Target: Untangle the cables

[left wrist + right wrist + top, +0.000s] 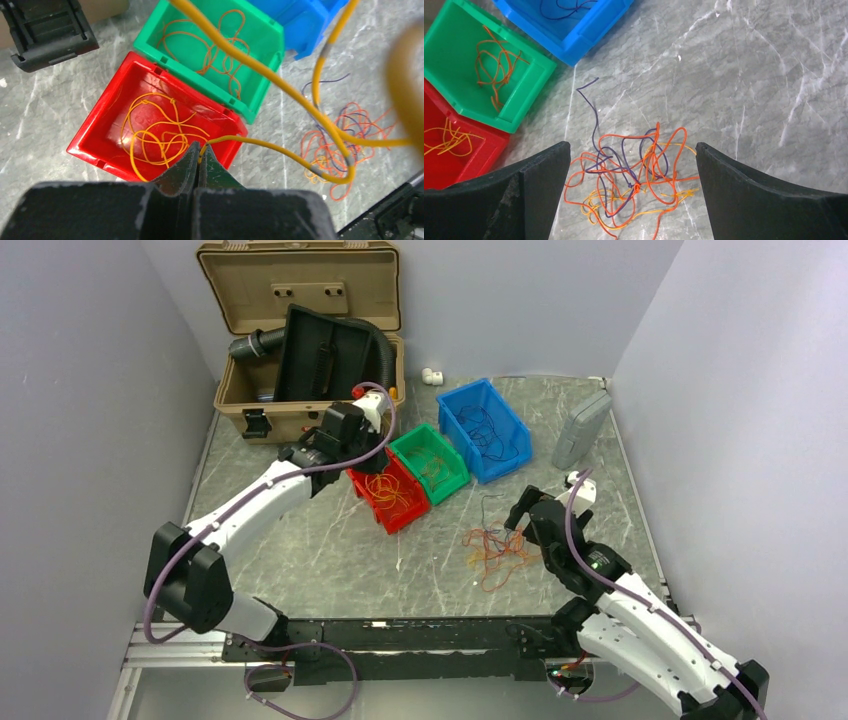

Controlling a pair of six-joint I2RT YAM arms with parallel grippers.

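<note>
Left hand (199,150), fingers together, pinches a yellow cable (265,144) over the red bin (97,135). Right hand (632,147), fingers wide apart, hovers directly above the tangled cables (624,185) on the bench (749,75).

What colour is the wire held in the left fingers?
Yellow. The wire shows best in the left wrist view.

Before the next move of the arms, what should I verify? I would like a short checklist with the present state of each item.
1. Left jaws shut on the yellow wire: ok.
2. Red bin below holds only yellow wires, so the colour matches: ok.
3. Yellow wire free of the tangle on the table: cannot tell.
4. Right jaws open, one on each side of the tangle: ok.
5. Tangle loosened: not ok, orange and purple wires are knotted together.
</note>
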